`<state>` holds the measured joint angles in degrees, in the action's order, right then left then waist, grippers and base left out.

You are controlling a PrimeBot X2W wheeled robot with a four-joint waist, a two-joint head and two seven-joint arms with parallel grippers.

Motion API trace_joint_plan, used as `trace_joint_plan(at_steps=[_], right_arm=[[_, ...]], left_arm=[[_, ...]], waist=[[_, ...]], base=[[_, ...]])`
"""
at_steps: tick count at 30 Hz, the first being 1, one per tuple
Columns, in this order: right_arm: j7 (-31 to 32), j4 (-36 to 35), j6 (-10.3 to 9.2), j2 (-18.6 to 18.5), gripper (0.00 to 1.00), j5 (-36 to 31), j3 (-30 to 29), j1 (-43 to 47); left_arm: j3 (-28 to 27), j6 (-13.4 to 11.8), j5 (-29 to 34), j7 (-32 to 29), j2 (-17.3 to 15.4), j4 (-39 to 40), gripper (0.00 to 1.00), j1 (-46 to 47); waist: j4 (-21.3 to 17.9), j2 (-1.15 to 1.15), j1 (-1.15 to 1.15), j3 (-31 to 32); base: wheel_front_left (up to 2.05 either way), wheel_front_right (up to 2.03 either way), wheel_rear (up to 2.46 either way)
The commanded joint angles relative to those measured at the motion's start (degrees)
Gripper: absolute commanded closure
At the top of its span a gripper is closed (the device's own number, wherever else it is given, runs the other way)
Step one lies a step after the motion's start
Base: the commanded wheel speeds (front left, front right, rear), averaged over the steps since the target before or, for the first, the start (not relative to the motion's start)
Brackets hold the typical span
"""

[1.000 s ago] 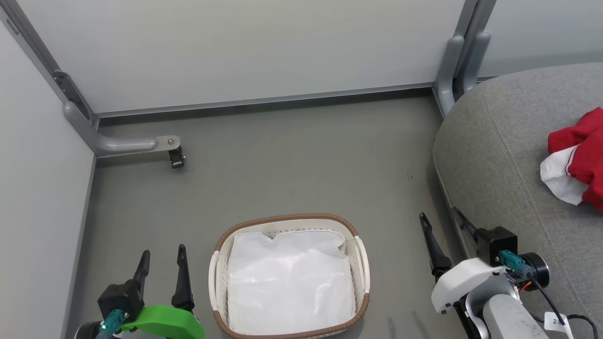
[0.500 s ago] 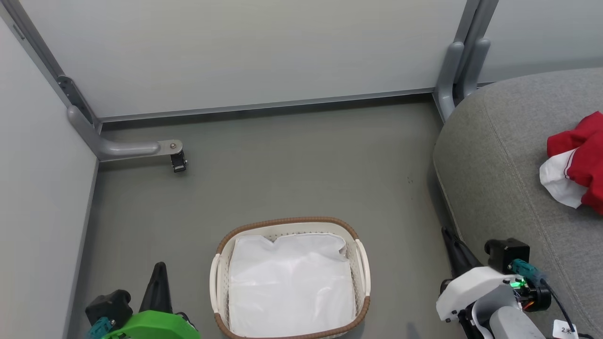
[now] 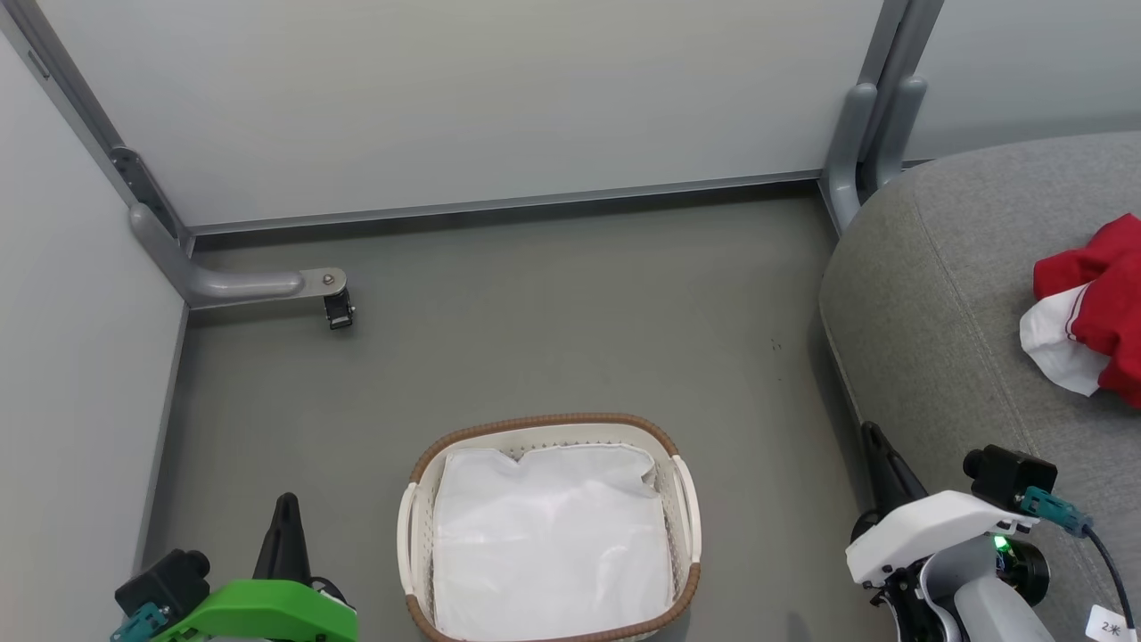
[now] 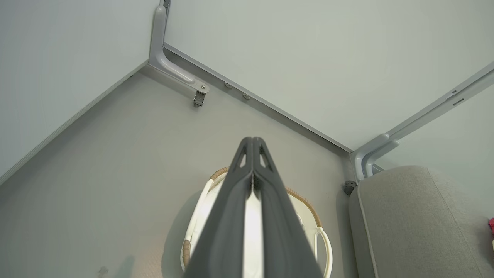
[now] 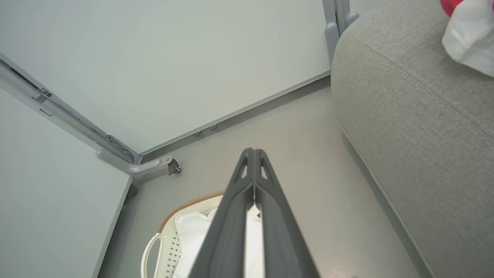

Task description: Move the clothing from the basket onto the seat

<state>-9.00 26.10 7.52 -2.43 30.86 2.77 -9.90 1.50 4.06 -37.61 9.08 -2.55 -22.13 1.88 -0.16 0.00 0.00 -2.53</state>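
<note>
The cream basket (image 3: 415, 526) with a brown rim stands on the floor at the bottom centre, holding just its white liner (image 3: 548, 535). Red and white clothing (image 3: 1092, 308) lies bunched on the grey seat (image 3: 945, 312) at the right edge. My left gripper (image 3: 287, 505) is shut and empty, left of the basket. On the basket's other side, close to the seat's front edge, my right gripper (image 3: 869, 434) is shut with nothing in it. In the left wrist view the shut fingers (image 4: 252, 143) point over the basket (image 4: 308, 202). In the right wrist view the shut fingers (image 5: 252, 152) rise beside the seat (image 5: 417, 108) and clothing (image 5: 469, 38).
Pale partition walls close off the back and left. A grey bracket foot with a black caster (image 3: 337, 308) juts onto the floor at the left. A grey post (image 3: 860, 134) stands at the back corner by the seat.
Both grippers went from open to shut and drew back toward the bottom of the head view. The camera shifted slightly, so the scene sits a little lower.
</note>
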Motion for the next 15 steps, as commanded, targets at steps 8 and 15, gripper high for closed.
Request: trace_joint_plan(at_steps=[8, 15], right_arm=[[2.01, -2.52, -0.01, -0.24, 1.00, 8.46, -1.41, 0.36], [3.47, -3.61, -0.01, -0.28, 1.00, 14.23, -2.27, 0.63]], left_arm=[[-1.38, 0.67, -7.62, -2.00, -0.20, 1.96, 1.00, 1.95], [-2.14, 0.97, -12.71, -3.47, -0.23, 2.68, 1.00, 2.29]], waist=[[0.01, 0.00, 0.00, 0.19], [0.03, 0.00, 0.00, 0.35]], base=[[0.00, 0.00, 0.00], [0.00, 0.00, 0.00]])
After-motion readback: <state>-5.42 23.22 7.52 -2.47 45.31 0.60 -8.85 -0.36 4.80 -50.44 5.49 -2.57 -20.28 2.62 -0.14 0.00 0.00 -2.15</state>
